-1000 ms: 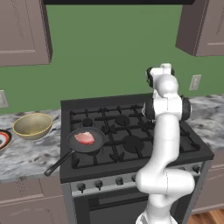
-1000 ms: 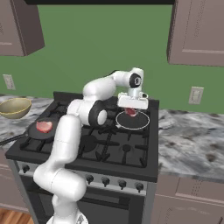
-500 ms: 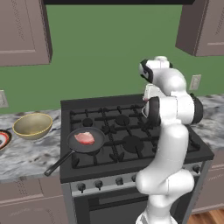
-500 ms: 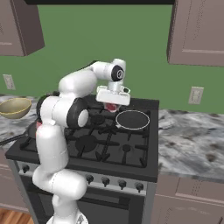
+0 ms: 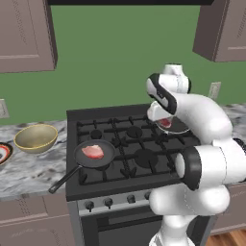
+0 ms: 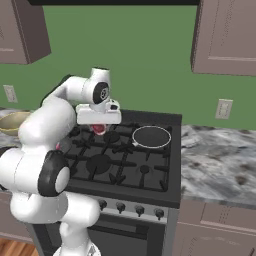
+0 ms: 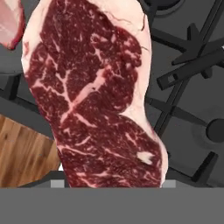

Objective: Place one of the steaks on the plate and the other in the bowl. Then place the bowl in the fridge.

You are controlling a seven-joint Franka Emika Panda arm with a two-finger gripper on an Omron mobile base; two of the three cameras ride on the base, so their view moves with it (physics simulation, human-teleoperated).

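Observation:
My gripper (image 6: pixel 99 126) hangs above the middle of the stove, shut on the deeper red steak (image 6: pixel 99 129), whose marbled face with whitish streaks (image 7: pixel 94 96) covers the fingertips in the hand view. From the left base view the red steak (image 5: pixel 165 123) peeks out beside the arm. The pale pink steak (image 5: pixel 93 152) lies in a black frying pan (image 5: pixel 106 147) at the stove's front left, and its edge (image 7: pixel 11 22) shows in the hand view. On the left counter stand the tan bowl (image 5: pixel 36 137) and, cut by the frame edge, the plate (image 5: pixel 2 153). The fridge is out of view.
A second, empty black pan (image 6: pixel 151 136) sits on the back right burner. The stove grates (image 5: pixel 134 149) stand raised. Marble counter (image 6: pixel 220 160) runs to the right of the stove, with cabinets above and a wall outlet (image 6: pixel 223 108).
The arm has swung left, carrying the red steak from above the back right pan to over the stove's middle. The pan with the pink steak, the bowl and the plate stayed put.

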